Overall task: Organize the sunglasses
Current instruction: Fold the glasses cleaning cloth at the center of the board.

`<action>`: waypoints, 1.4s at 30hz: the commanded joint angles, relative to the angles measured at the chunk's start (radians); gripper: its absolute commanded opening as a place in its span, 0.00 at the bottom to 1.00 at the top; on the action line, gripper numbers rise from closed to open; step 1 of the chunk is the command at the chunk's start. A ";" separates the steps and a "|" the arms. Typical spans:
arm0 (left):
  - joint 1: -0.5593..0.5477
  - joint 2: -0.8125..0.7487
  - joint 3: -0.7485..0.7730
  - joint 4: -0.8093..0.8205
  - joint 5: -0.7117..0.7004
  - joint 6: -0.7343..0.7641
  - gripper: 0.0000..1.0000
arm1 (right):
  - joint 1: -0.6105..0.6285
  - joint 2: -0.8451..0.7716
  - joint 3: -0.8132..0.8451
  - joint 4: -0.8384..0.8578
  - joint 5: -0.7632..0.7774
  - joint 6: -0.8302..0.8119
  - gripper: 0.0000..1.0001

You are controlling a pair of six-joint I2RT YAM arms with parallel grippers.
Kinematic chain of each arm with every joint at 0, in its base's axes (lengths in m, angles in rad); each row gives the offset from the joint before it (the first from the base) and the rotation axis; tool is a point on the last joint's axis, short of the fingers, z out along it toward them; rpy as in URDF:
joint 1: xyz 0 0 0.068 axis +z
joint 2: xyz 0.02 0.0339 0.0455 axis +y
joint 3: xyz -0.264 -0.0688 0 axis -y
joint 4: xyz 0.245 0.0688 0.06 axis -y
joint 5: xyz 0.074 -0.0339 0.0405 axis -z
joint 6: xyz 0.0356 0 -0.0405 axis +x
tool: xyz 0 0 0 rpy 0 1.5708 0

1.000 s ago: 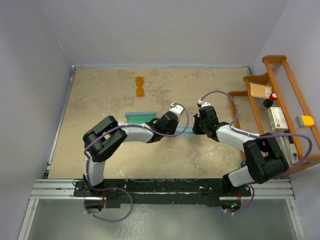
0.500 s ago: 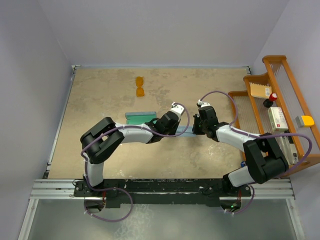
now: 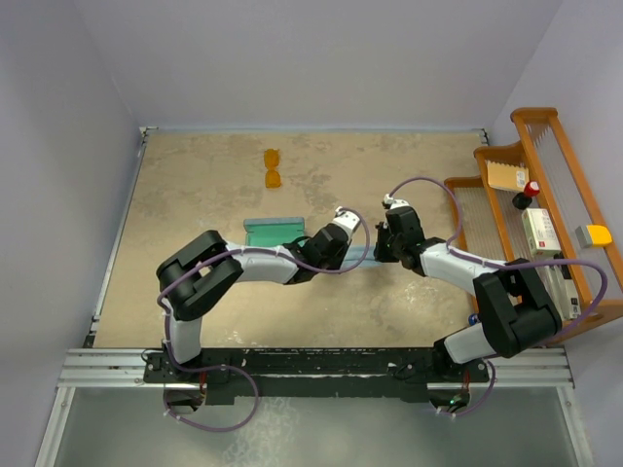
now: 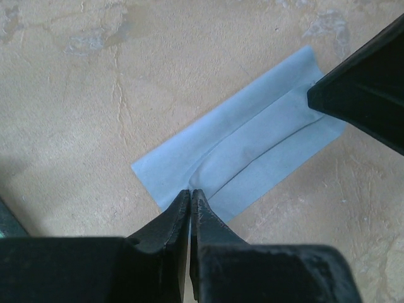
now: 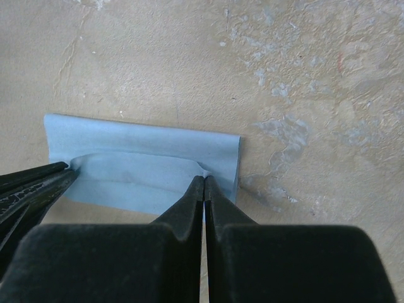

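L gripper [image 4: 190,192] & R gripper [image 5: 203,180], both right of the case [image 3: 273,230], were pinched shut on the blue cloth [image 4: 252,158]. An uneven pull could've slipped its thin edge free. Sunglasses [image 3: 273,167] lay beyond the case, untouched.

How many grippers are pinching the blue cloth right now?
2. The left gripper pinches the blue cloth at one end; the right gripper pinches the opposite end.

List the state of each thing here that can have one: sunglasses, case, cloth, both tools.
sunglasses: lying on the table, outside the case, untouched.
case: open, teal lining showing.
blue cloth: folded, on the table, pinched at both ends.
left tool: shut on the blue cloth.
right tool: shut on the blue cloth.
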 commanded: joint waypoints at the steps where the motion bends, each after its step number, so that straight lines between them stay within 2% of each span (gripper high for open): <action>1: -0.010 -0.052 -0.015 0.030 -0.005 -0.010 0.00 | 0.007 0.000 0.004 0.019 -0.010 0.000 0.00; 26: -0.035 -0.101 -0.056 0.058 -0.010 -0.017 0.00 | 0.012 -0.033 -0.026 0.021 -0.024 0.000 0.00; 34: -0.039 -0.100 -0.059 0.062 -0.010 -0.019 0.00 | 0.014 -0.049 -0.041 0.026 -0.043 0.000 0.05; 38: -0.042 -0.100 -0.063 0.065 -0.011 -0.020 0.00 | 0.016 -0.062 -0.052 0.032 -0.054 0.000 0.13; 42: -0.045 -0.100 -0.063 0.066 -0.009 -0.020 0.00 | 0.016 -0.070 -0.057 0.032 -0.054 0.000 0.16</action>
